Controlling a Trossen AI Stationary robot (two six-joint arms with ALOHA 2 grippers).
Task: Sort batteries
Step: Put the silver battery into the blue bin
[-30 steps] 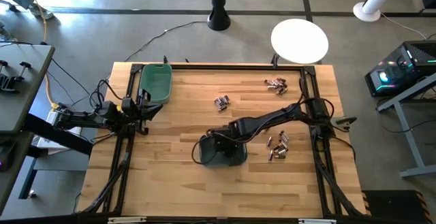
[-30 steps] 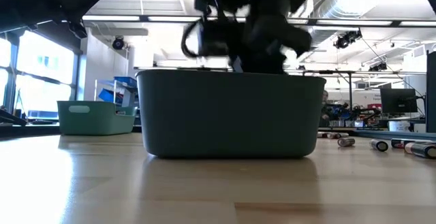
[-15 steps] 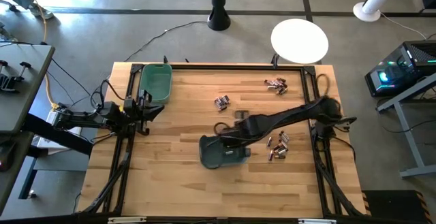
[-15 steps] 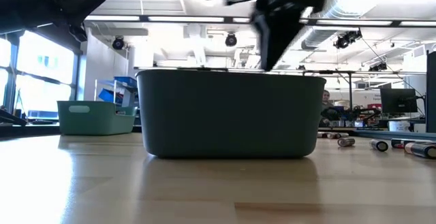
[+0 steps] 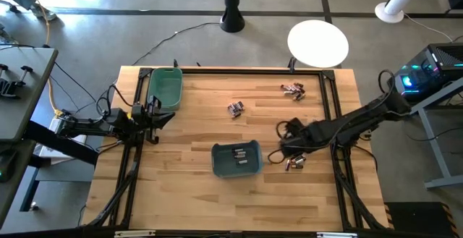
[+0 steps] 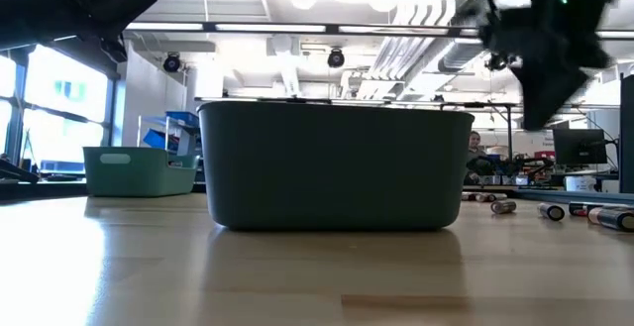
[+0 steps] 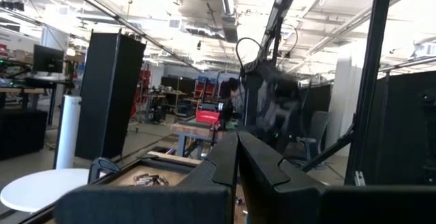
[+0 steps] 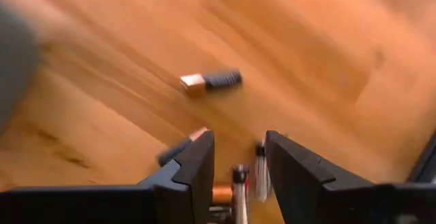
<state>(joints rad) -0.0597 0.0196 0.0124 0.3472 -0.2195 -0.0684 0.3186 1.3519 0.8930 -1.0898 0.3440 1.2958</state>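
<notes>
Batteries point(image 5: 295, 163): loose cluster on tabletop, right of dark bin point(image 5: 236, 158), directly under right gripper point(image 8: 238, 157); fingers part-open, empty. Left gripper point(image 7: 237, 157) shut, parked far side.

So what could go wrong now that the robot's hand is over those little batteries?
The right gripper hangs with its fingers open over a tight cluster of batteries. They lie close together, so it might pinch two at once or knock neighbours rolling across the table. The view from its wrist is smeared by motion, so its aim may be off. The dark bin sits close by; a swinging arm could nudge it.
</notes>
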